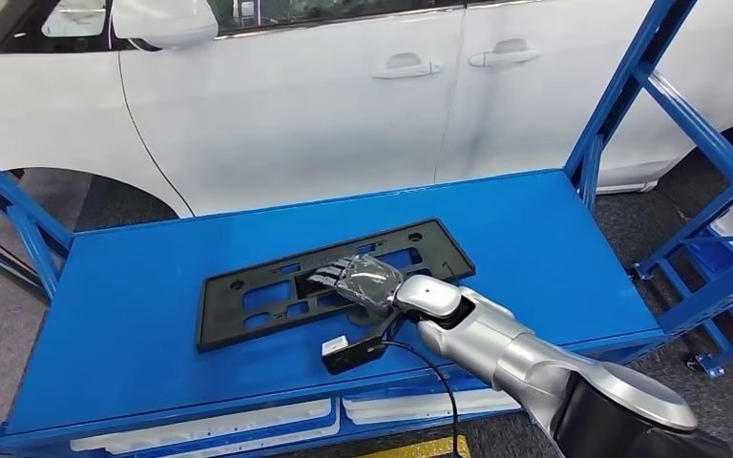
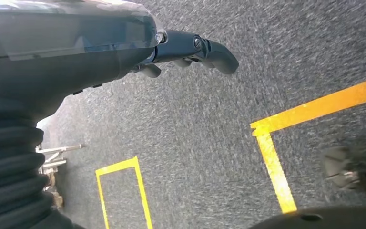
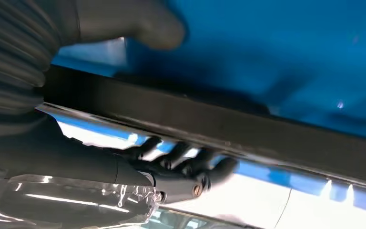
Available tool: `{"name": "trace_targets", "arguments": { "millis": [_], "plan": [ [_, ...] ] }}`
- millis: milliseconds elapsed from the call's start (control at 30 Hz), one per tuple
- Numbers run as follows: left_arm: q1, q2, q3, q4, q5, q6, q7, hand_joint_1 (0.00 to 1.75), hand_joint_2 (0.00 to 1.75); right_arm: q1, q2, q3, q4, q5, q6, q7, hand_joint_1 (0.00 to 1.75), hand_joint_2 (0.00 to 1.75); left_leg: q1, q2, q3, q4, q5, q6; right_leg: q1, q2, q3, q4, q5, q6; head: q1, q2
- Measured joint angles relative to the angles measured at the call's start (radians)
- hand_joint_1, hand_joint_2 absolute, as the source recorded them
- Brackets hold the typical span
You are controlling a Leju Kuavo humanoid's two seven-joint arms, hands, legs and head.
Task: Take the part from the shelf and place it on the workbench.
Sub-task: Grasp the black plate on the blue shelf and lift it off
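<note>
- Blue steel shelving [image 1: 153,315] is seen across the head view, w/ a white car [image 1: 324,105] parked behind it at 12 o'clock and grey carpet floor [image 1: 105,200] visible under the car and beside the frame.
- On the blue shelf top a flat black part [image 1: 248,296] (a long plate w/ rectangular cut-outs and small holes) is laid near the centre, long side running roughly 8 to 2 o'clock.
- Right hand [image 1: 358,279] is placed over the part's front-middle area, reached in from 4 o'clock on the silver arm; its dark fingers [image 3: 176,160] are seen in the right wrist view curled around the part's edge [image 3: 219,124], thumb on the opposite side, so the part is gripped.
- Whether the part is lifted off the shelf or resting on it cannot be told.
- A small black wrist camera box [image 1: 351,351] w/ a black cable [image 1: 444,382] is seen just below the hand, at approx. 6 o'clock of it.
- Left hand [image 2: 181,50] is shown in the left wrist view above grey carpet w/ yellow floor tape [image 2: 271,162]; its fingers are bent slightly, close together, nothing held.
- White trays [image 1: 210,429] are visible on the lower shelf level at 6 o'clock.
</note>
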Motion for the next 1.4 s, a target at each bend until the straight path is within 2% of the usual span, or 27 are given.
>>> {"name": "trace_targets", "arguments": {
  "millis": [33,67,100,133,200,233,267,367,400,467,533,567,600,633,700,733,767,867,933,1033,1067,1100,1133,1200,1233,1300,1400],
  "plan": [
    [-0.002,0.000,0.000,0.000,0.001,0.000,-0.001,0.00,0.00,0.003,0.000,0.002,0.001,-0.001,0.001,0.000,1.75,1.75,0.001,0.000,-0.028,0.062,-0.023,-0.004,0.000,-0.001,-0.001,0.000,0.000,0.000,0.000,0.000],
    [-0.003,0.000,0.000,0.000,0.002,0.000,-0.002,0.00,0.00,0.006,0.000,0.004,0.001,-0.002,0.002,-0.001,1.75,1.75,0.002,0.000,-0.043,0.093,-0.028,-0.006,0.000,-0.001,-0.001,0.001,0.000,0.000,0.000,0.000],
    [-0.004,0.000,0.000,0.000,0.003,0.000,-0.002,0.00,0.00,0.009,0.000,0.006,0.002,-0.003,0.002,-0.001,1.75,1.75,0.003,0.000,-0.038,0.084,-0.013,-0.006,0.000,0.000,0.000,0.001,0.000,0.000,0.000,0.000],
    [-0.002,0.000,0.000,0.000,0.004,0.001,-0.001,0.00,0.00,0.009,0.001,0.007,0.002,-0.004,0.002,-0.002,1.75,1.75,0.004,0.001,-0.013,0.034,0.017,-0.006,0.000,0.001,0.002,0.001,-0.001,0.002,0.000,0.000],
    [0.004,0.000,0.000,0.000,0.005,0.004,0.000,0.00,0.00,0.006,0.003,0.010,0.002,-0.008,0.000,-0.004,1.75,1.75,0.005,0.005,0.060,-0.112,0.081,0.000,0.003,0.004,0.005,0.003,-0.006,0.008,0.000,0.000],
    [0.006,0.000,0.000,0.000,0.005,0.005,0.001,0.00,0.00,0.003,0.004,0.010,0.002,-0.009,0.000,-0.005,1.75,1.75,0.005,0.006,0.085,-0.163,0.098,0.005,0.005,0.007,0.005,0.003,-0.008,0.013,0.000,0.000],
    [0.007,0.000,0.000,0.000,0.006,0.006,0.001,0.00,0.00,0.000,0.004,0.010,0.002,-0.010,0.000,-0.006,1.75,1.75,0.005,0.007,0.097,-0.188,0.103,0.011,0.008,0.009,0.005,0.003,-0.009,0.018,0.000,0.000],
    [0.008,-0.001,0.000,0.000,0.007,0.008,0.001,0.00,0.00,-0.009,0.003,0.011,0.002,-0.014,0.005,-0.006,1.75,1.75,0.005,0.006,0.100,-0.197,0.102,0.031,0.007,0.011,0.005,0.006,-0.015,0.034,0.000,0.000],
    [0.008,-0.001,0.000,0.000,0.007,0.008,0.001,0.00,0.00,-0.011,0.003,0.011,0.002,-0.016,0.006,-0.007,1.75,1.75,0.006,0.007,0.101,-0.201,0.104,0.037,0.007,0.009,-0.001,0.021,-0.027,0.039,0.000,0.000],
    [0.009,-0.002,0.000,0.000,0.007,0.009,0.001,0.00,0.00,-0.014,0.001,0.011,0.002,-0.019,0.008,-0.008,1.75,1.75,0.008,0.010,0.101,-0.205,0.106,0.047,0.006,0.007,-0.043,0.115,-0.084,0.047,0.000,0.000],
    [0.009,-0.002,0.000,0.000,0.008,0.009,0.001,0.00,0.00,-0.014,-0.001,0.011,0.002,-0.020,0.009,-0.008,1.75,1.75,0.007,0.011,0.099,-0.205,0.105,0.051,0.005,0.005,-0.112,0.256,-0.147,0.051,0.000,0.000],
    [0.009,-0.002,0.000,0.000,0.008,0.009,0.001,0.00,0.00,-0.013,-0.001,0.011,0.002,-0.020,0.009,-0.008,1.75,1.75,0.007,0.011,0.099,-0.205,0.105,0.051,0.005,0.005,-0.133,0.298,-0.157,0.052,0.000,0.000],
    [0.009,-0.003,0.000,0.000,0.008,0.009,0.001,0.00,0.00,-0.013,-0.002,0.011,0.002,-0.021,0.008,-0.008,1.75,1.75,0.007,0.010,0.099,-0.204,0.106,0.052,0.005,0.005,-0.134,0.299,-0.145,0.052,0.000,0.000],
    [0.009,-0.003,0.000,0.000,0.008,0.009,0.001,0.00,0.00,-0.013,-0.002,0.012,0.002,-0.021,0.008,-0.008,1.75,1.75,0.007,0.010,0.099,-0.203,0.106,0.051,0.005,0.005,-0.115,0.258,-0.116,0.050,0.000,0.000],
    [0.009,-0.004,0.000,0.000,0.008,0.010,0.001,0.00,0.00,-0.015,-0.002,0.013,0.001,-0.024,0.007,-0.008,1.75,1.75,0.005,0.008,0.099,-0.198,0.105,0.047,0.006,0.006,-0.043,0.110,-0.048,0.043,0.000,0.000],
    [0.008,-0.004,0.000,0.000,0.009,0.010,0.001,0.00,0.00,-0.015,-0.002,0.014,0.000,-0.025,0.007,-0.008,1.75,1.75,0.004,0.005,0.099,-0.194,0.104,0.043,0.007,0.007,-0.016,0.053,-0.027,0.038,0.000,0.000],
    [0.008,-0.005,0.000,0.000,0.009,0.010,0.000,0.00,0.00,-0.015,-0.002,0.015,-0.001,-0.027,0.007,-0.008,1.75,1.75,0.003,0.003,0.098,-0.191,0.103,0.038,0.009,0.008,-0.001,0.019,-0.017,0.033,0.000,0.000],
    [0.008,-0.004,0.000,0.000,0.013,0.010,-0.002,0.00,0.00,-0.016,-0.003,0.017,-0.011,-0.038,0.005,-0.008,1.75,1.75,0.004,-0.001,0.096,-0.192,0.104,0.021,0.009,0.006,0.001,0.006,-0.010,0.019,0.000,0.000],
    [0.009,-0.003,0.000,0.001,0.017,0.011,-0.004,0.00,0.00,-0.018,-0.006,0.014,-0.023,-0.058,0.001,-0.007,1.75,1.75,0.005,0.000,0.079,-0.156,0.078,0.010,0.004,0.003,0.002,0.001,-0.003,0.009,0.000,0.000],
    [0.005,-0.003,0.000,0.001,0.025,0.011,-0.012,0.00,0.00,-0.019,-0.039,-0.017,-0.082,-0.097,-0.005,0.001,1.75,1.75,0.010,0.001,-0.006,0.031,-0.017,-0.004,0.002,-0.004,0.001,0.000,0.001,0.005,0.000,0.000],
    [0.004,-0.002,0.000,0.001,0.028,0.011,-0.014,0.00,0.00,-0.020,-0.060,-0.035,-0.117,-0.108,-0.001,0.006,1.75,1.75,0.012,0.001,-0.031,0.085,-0.034,-0.007,0.002,-0.006,0.001,0.000,0.001,0.005,0.000,0.000],
    [0.003,-0.002,0.000,0.001,0.030,0.011,-0.014,0.00,0.00,-0.022,-0.084,-0.055,-0.158,-0.118,0.012,0.012,1.75,1.75,0.013,0.002,-0.038,0.098,-0.028,-0.009,0.001,-0.008,0.001,0.001,0.000,0.006,0.000,0.000],
    [0.003,-0.001,0.000,0.001,0.031,0.010,-0.014,0.00,0.00,-0.028,-0.109,-0.076,-0.203,-0.130,0.033,0.017,1.75,1.75,0.015,0.002,-0.026,0.072,-0.005,-0.010,0.001,-0.008,0.001,0.002,-0.001,0.007,0.000,0.000],
    [0.008,0.000,0.000,0.001,0.034,0.006,-0.014,0.00,0.00,-0.052,-0.162,-0.120,-0.297,-0.159,0.088,0.021,1.75,1.75,0.018,0.005,0.036,-0.060,0.062,-0.008,0.000,-0.006,0.000,0.007,-0.005,0.014,0.000,0.000],
    [0.010,0.001,0.000,0.001,0.036,0.004,-0.014,0.00,0.00,-0.071,-0.188,-0.141,-0.342,-0.171,0.115,0.020,1.75,1.75,0.018,0.006,0.062,-0.118,0.083,-0.004,0.001,-0.004,-0.003,0.011,-0.007,0.019,0.000,0.000],
    [0.013,0.003,0.000,0.001,0.039,-0.002,-0.017,0.00,0.00,-0.118,-0.239,-0.177,-0.427,-0.184,0.165,0.022,1.75,1.75,0.015,0.008,0.083,-0.172,0.094,0.009,0.004,0.000,-0.012,0.016,-0.010,0.031,0.000,0.000],
    [0.013,0.005,0.000,0.001,0.043,-0.008,-0.024,0.00,0.00,-0.187,-0.305,-0.210,-0.542,-0.209,0.246,0.040,1.75,1.75,0.011,0.005,0.080,-0.179,0.096,0.030,0.000,0.001,-0.017,0.017,-0.016,0.048,0.000,0.000]
  ]
}}
